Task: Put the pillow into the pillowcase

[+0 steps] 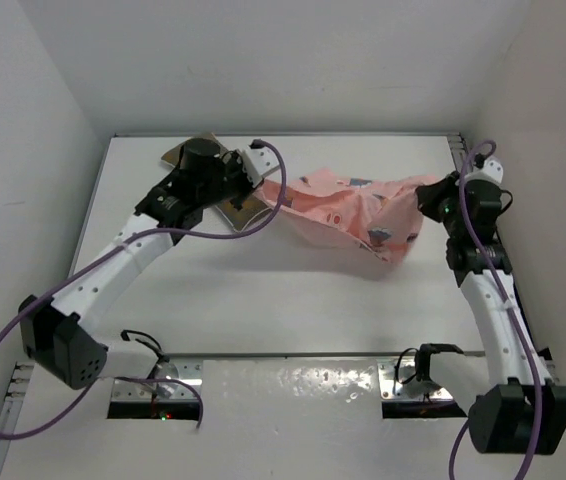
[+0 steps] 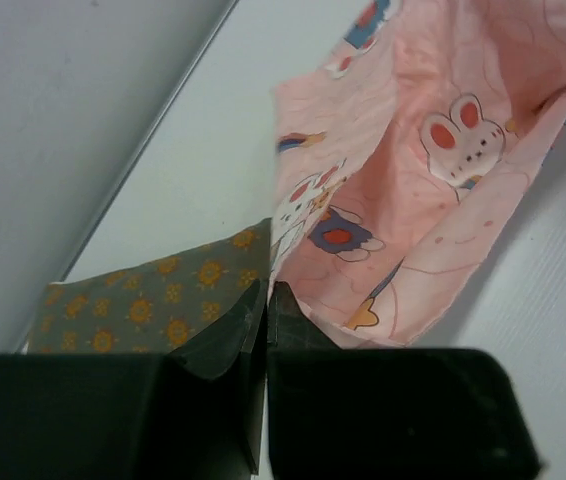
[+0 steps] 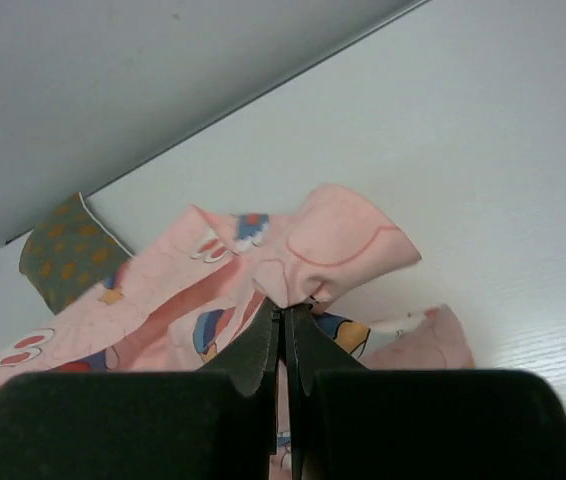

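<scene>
The pink pillowcase with rabbit print hangs stretched between my two grippers above the white table. My left gripper is shut on its left edge; in the left wrist view the fabric runs down into the closed fingertips. The olive pillow with orange dots lies just left of those fingers, partly under the left wrist. My right gripper is shut on a bunched corner of the pillowcase. The pillow shows far behind it. In the top view the right gripper holds the cloth's right end.
White enclosure walls stand close behind and on both sides. A metal rail runs along the table's right edge beside the right arm. Two metal base plates sit at the near edge.
</scene>
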Controlling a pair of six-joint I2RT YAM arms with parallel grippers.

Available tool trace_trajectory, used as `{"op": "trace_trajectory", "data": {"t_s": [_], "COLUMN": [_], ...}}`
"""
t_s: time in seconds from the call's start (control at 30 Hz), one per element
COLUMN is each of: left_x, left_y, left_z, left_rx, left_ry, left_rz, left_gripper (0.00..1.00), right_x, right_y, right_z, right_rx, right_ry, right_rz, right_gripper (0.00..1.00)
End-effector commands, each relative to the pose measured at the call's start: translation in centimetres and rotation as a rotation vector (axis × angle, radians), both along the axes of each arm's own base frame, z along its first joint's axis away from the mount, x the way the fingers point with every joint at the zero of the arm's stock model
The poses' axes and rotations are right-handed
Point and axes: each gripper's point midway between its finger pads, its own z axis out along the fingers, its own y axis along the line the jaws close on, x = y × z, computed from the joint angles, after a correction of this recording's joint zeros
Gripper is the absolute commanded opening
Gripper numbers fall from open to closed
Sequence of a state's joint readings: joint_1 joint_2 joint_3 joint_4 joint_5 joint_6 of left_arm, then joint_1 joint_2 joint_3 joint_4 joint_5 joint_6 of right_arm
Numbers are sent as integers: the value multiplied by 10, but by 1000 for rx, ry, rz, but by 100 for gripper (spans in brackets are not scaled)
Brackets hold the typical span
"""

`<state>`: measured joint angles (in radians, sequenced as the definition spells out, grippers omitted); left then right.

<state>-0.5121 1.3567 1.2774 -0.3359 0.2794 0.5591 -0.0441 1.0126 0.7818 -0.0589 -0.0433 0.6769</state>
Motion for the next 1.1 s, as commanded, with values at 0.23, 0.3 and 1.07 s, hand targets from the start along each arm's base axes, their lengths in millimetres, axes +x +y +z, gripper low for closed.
{"op": "trace_trajectory", "data": {"t_s": [0.23, 0.3, 1.07], "left_x": [-29, -26, -3], "left_y": [42, 52, 112], "left_z": [-38, -38, -97], "left_rx": [114, 131, 54], "left_ry": [80, 66, 364], "left_rz": [-3, 21, 310], "left_gripper": [0, 0, 36], "right_x": [-33, -35, -37], "right_y": [-25, -23, 32], "right_z": [18, 18, -84], "right_rx": [-129, -127, -34], "right_ry": [33, 49, 342], "right_rz": [-65, -50, 214], "right_gripper": [0, 0, 39]}}
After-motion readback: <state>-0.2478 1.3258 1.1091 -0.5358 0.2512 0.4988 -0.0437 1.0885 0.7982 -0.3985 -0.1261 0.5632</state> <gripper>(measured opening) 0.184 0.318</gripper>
